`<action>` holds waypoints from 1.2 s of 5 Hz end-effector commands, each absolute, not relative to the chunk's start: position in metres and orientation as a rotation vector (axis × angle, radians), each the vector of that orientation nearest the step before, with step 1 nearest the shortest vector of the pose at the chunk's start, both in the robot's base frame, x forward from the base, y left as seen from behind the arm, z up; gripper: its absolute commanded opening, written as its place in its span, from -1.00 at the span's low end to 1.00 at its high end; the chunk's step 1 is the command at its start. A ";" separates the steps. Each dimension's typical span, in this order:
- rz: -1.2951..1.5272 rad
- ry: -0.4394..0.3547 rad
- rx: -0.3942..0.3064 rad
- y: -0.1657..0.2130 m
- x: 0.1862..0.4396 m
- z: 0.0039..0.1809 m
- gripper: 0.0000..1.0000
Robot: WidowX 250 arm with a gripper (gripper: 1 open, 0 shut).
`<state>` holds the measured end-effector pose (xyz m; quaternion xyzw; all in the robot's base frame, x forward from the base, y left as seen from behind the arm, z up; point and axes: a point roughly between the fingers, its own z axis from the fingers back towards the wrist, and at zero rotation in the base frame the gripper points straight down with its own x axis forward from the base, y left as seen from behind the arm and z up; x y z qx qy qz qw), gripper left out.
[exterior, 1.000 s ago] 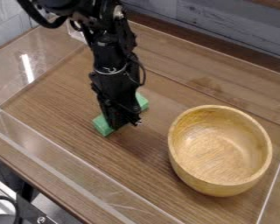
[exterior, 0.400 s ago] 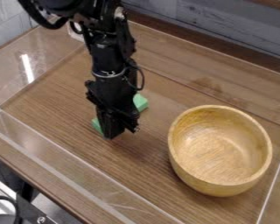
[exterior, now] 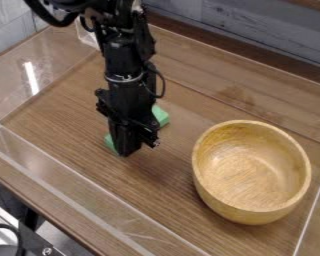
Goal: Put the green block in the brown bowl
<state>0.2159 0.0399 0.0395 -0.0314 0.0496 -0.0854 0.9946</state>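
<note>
gripper: gripper (exterior: 133, 143) points straight down at the table. Its fingers straddle the middle of the green block (exterior: 159, 117), not clamped on it.
block position: directly under the gripper, lying on a diagonal. One green end pokes out at the lower left of the fingers. The other end shows at the upper right, beside the black gripper body.
block vs table: resting on the wooden table (exterior: 69, 110).
block vs bowl: brown bowl (exterior: 251, 175) stands to the right of the gripper, clear of both block and fingers, with a strip of bare tabletop between. The block is outside the bowl.
bowl: upright, whole rim in view, grain visible on the inside.
arm: black arm (exterior: 123, 60) comes down from the top of the frame, and its upper part is cut off by the top edge.
hidden: the block's middle section is behind the fingers. The fingertips are black on dark, so the exact contact line isn't readable.
cut off: the table runs out of frame at left and bottom. The dark cables (exterior: 9, 240) in the lower left corner are only partly in view.
hard to make out: a clear panel (exterior: 43, 175) runs along the near side of the table, showing only as glare and faint edges.
</note>
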 end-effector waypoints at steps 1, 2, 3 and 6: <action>-0.149 0.047 -0.043 0.042 0.229 0.066 -1.00; -0.121 0.046 -0.039 0.040 0.237 0.087 -1.00; -0.120 0.024 -0.029 0.039 0.252 0.110 -1.00; -0.158 -0.007 -0.013 0.059 0.261 0.085 1.00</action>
